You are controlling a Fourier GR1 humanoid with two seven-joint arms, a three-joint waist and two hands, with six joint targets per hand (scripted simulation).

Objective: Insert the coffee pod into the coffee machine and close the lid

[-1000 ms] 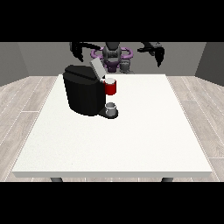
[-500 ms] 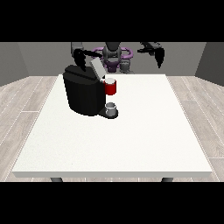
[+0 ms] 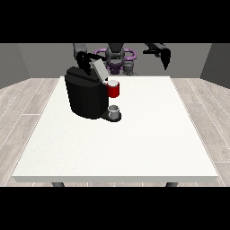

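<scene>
grey walls and a pale wood-plank floor are seen around a large white table [image 3: 134, 148], behind which the robot is placed. a bulky black coffee machine [image 3: 85, 96] is stood on the table toward the view's left, with its grey lid [image 3: 99, 69] tilted up and open. a red thing at the machine [image 3: 114, 89] is seen at its front, and a small grey thing [image 3: 114, 109] is seen on the machine's base below it; whether that is the pod cannot be told, so the pod's place is left unsaid.

compared with a second ago, the hand at the view's left [image 3: 82, 60] has been brought in from the side and is now held just behind the raised lid; whether its fingers are curled or straight cannot be told. this is judged to be the approach to the lid-closing step, though the lid is not yet lowered. the hand at the view's right [image 3: 165, 57] has been kept raised, well apart from the machine, with its fingers pointed downward and nothing held, much as in the earlier frames.
</scene>
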